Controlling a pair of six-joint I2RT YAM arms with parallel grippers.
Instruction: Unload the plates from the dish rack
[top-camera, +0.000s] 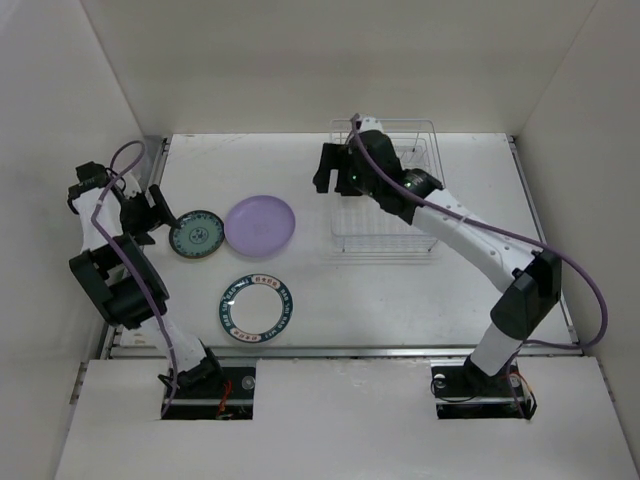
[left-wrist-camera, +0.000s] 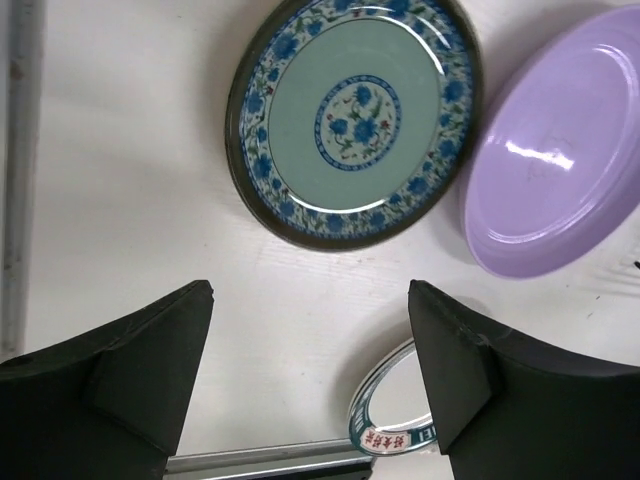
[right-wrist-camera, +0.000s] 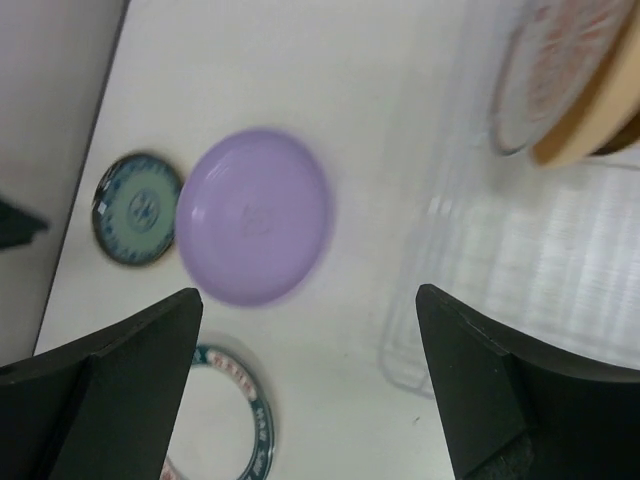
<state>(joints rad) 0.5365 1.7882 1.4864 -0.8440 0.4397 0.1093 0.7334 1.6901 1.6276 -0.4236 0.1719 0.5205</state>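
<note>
Three plates are already out on the table (top-camera: 450, 290): a lavender plate (top-camera: 260, 225), a small blue-flowered plate (top-camera: 197, 235) just beside it on the left, and a teal-rimmed plate (top-camera: 257, 307) nearer the arms. The dish rack (top-camera: 385, 235) stands to the right. The right wrist view is blurred, but it shows at least two more plates on edge inside the rack, a pale orange one (right-wrist-camera: 592, 120) and a patterned one (right-wrist-camera: 550, 60) in front of it. The right claw (right-wrist-camera: 310, 300) hangs over the rack's left end with its fingers wide apart and nothing between them. The left claw (left-wrist-camera: 310, 300) is also spread and empty, hovering just short of the blue-flowered plate. The plates look stiff, glossy and fairly light, so I would expect them to be slippery and to chip if knocked against the wire. The exposed top rim of an upright plate looks like the place to pinch, followed by a straight lift out of its slot so that it neither twists nor drags the one beside it.
</note>
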